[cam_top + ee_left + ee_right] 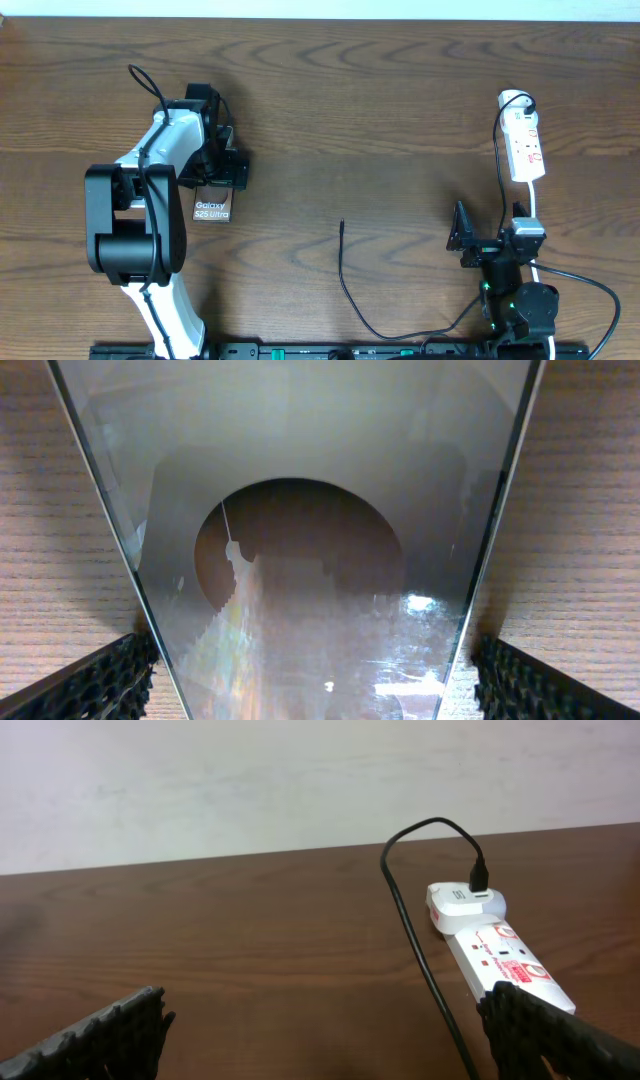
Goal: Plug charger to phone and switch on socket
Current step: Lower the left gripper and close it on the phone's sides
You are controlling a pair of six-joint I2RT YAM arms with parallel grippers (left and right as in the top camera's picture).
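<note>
Even bright light; glare spot on phone [300, 560] glass; close view soft, reflections smeared.

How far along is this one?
Done: nothing yet. In hand: the open left gripper straddles the phone without gripping it. Remaining: the charger lies loose and unplugged. The right gripper is open and empty, short of the socket, so plugging and switching remain.

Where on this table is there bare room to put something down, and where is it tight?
The widest bare wood of the table lies between the phone and the socket, beyond the charger tip. The strip along the far edge is free too. Crowded: where the left gripper straddles the phone, and by the right gripper, where the charger trails past.
</note>
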